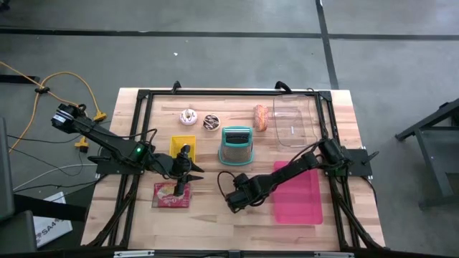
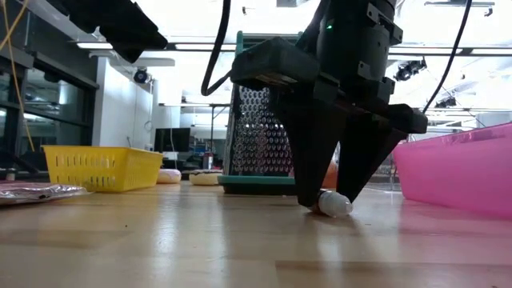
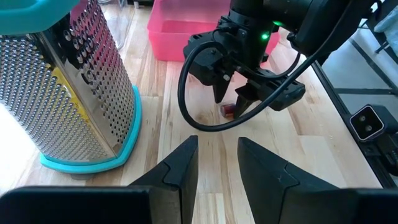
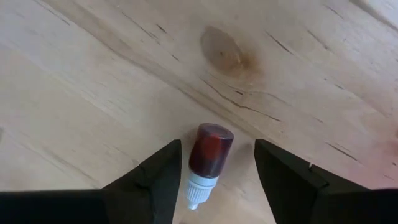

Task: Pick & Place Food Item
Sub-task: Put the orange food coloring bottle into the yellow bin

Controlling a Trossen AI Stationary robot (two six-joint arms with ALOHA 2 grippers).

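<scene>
Right hand (image 4: 211,171) is down at the light wooden worktop (image 1: 237,215), fingers spread either side of a small dark-red bottle with a white nozzle cap (image 4: 205,162). The bottle lies flat on the wood between the fingertips — a gap shows on both sides in the right wrist view, so no pinch. In the low view only its white tip (image 2: 332,205) shows; the rest is hidden behind the dark fingers. In the high view the bottle cannot be made out under the right hand (image 1: 233,203).

Containers:
- flat pink plastic tray (image 1: 305,197) just beside the right hand — the arm crosses over it, the visible part holds nothing.
- clear plastic tub (image 1: 294,122) at the far right of the worktop; contents hard to tell through the glare.
- small yellow slotted basket (image 1: 183,144) near the left arm; its inside is not readable from any view.

Metal box grater with a teal frame and base (image 1: 237,145) stands upright mid-worktop. Behind it sit a white-iced doughnut (image 1: 188,116), a chocolate-striped doughnut (image 1: 211,122) and an orange bread-like roll (image 1: 261,117), all loose on the wood.

Left hand (image 1: 185,172) hangs over a red-printed flat packet (image 1: 172,195), not touching it as far as visible. Its fingers (image 3: 180,171) stand slightly apart with nothing between them, pointing toward the right hand (image 3: 233,102).
</scene>
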